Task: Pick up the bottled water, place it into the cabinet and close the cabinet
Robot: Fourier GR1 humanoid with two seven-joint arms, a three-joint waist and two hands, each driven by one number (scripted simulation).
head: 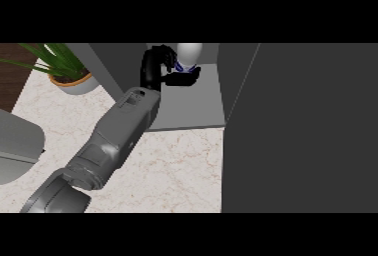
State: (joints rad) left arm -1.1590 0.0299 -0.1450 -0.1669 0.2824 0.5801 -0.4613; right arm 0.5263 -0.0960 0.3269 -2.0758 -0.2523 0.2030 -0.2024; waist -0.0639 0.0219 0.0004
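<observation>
- Left hand (164, 67) curled round bottle (189, 55), holding it inside the cabinet (184, 107) at far centre, over the shelf for setting down.
- Door (303, 130) at right stands open, giving the arm room.
- Right hand unseen.

Pale marble worktop (177, 165). Potted plant (63, 67) at far left corner; dark wood floor (15, 55) beyond it.

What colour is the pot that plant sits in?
The pot is white with an orange rim, seen in the head view.
</observation>
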